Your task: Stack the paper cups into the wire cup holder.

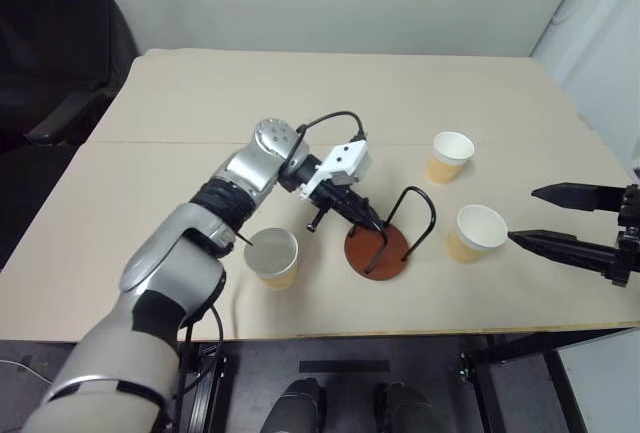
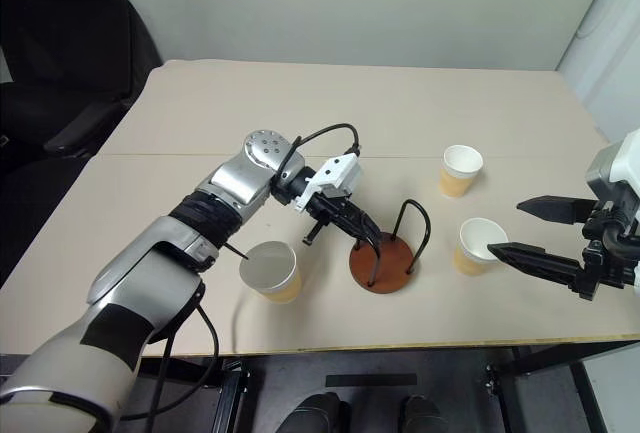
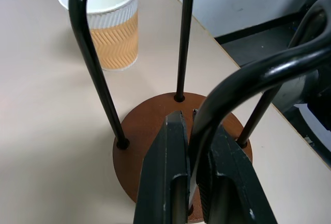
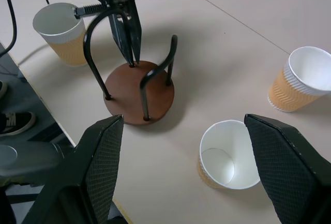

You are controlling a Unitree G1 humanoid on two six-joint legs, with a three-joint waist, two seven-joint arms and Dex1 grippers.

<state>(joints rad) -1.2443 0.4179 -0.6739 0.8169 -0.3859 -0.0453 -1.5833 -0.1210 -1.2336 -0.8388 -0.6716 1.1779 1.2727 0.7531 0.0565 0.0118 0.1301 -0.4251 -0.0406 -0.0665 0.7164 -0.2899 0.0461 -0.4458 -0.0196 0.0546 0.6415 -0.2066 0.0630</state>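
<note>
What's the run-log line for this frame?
left gripper: shut on wire cup holder | right gripper: open, above nearest cup | cups stacked: none

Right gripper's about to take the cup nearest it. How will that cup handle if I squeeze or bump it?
The paper cup by the open right gripper looks thin-walled and empty, so it is probably very light and may crush under a hard squeeze. Standing upright on a narrow base, it could tip or skid if bumped. The ribbed outside should help the grip.
</note>
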